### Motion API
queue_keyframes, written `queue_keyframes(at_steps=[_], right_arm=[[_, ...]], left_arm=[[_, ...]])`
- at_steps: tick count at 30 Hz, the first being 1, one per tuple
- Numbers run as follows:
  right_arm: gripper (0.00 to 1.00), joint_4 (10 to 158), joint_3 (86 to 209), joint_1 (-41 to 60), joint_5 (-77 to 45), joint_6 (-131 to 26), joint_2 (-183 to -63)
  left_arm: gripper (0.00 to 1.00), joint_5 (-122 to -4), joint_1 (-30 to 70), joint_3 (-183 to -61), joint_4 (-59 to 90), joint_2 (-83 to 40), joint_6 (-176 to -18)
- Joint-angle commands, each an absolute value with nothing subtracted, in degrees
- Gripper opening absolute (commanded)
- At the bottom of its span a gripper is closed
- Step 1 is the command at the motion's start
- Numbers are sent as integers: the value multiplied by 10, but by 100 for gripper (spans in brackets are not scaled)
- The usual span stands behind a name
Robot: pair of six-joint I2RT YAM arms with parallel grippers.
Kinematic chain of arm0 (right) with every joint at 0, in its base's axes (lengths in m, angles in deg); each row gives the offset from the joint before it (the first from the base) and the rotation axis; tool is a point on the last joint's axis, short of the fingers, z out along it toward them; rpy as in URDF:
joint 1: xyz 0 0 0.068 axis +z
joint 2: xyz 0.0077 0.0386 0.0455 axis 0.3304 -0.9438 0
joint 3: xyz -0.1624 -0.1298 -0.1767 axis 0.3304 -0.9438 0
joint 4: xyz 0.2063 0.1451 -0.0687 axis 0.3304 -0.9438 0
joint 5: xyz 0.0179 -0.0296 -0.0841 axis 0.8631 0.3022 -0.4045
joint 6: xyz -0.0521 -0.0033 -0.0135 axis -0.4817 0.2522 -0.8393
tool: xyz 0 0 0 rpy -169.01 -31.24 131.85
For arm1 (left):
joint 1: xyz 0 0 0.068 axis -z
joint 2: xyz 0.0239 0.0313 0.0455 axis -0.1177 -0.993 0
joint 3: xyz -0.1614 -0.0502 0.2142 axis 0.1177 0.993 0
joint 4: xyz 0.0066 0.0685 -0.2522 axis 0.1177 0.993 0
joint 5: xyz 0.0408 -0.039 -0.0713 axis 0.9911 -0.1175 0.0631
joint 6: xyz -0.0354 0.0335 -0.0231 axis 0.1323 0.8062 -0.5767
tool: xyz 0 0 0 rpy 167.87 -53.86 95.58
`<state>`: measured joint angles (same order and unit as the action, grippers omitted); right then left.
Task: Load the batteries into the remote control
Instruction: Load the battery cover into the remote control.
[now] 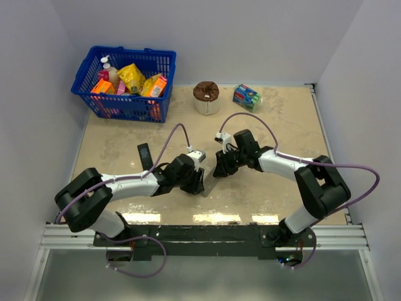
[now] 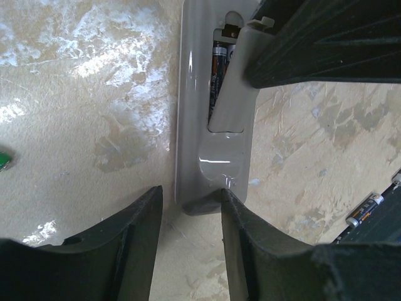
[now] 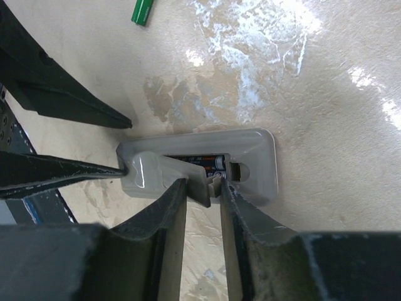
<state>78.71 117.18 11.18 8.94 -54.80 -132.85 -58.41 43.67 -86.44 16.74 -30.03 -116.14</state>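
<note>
The remote control (image 2: 210, 163) lies mid-table, face down, with batteries (image 2: 218, 66) in its compartment. Its battery cover (image 2: 235, 88) leans over them, between the fingers of the right gripper (image 3: 202, 188). The left gripper (image 2: 191, 197) sits at its left end. A basket (image 1: 125, 106) stands far left.

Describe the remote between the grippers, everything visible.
The remote lies face down on the table, showing its plain grey glossy plastic back. Its battery bay is open, with dark batteries seated inside. The cover is tilted up, pinched by the right gripper. The left gripper straddles one end, open, one finger touching.
</note>
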Motion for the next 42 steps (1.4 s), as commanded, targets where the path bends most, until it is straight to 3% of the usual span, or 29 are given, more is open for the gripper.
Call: queue_keyframes(at_steps=[1,16,42], right_arm=[[32,729,1180,131,99,-565,-1339],[41,730,1199,145,63,-549,-1309],[42,686,1231,171,15,-576,-1331]], left_arm=[[47,-564,439,-871,173,-290,-1161],[47,-560,439,-874,172,-291,-1159],[49,-560,439,-870,169,-286,-1159]])
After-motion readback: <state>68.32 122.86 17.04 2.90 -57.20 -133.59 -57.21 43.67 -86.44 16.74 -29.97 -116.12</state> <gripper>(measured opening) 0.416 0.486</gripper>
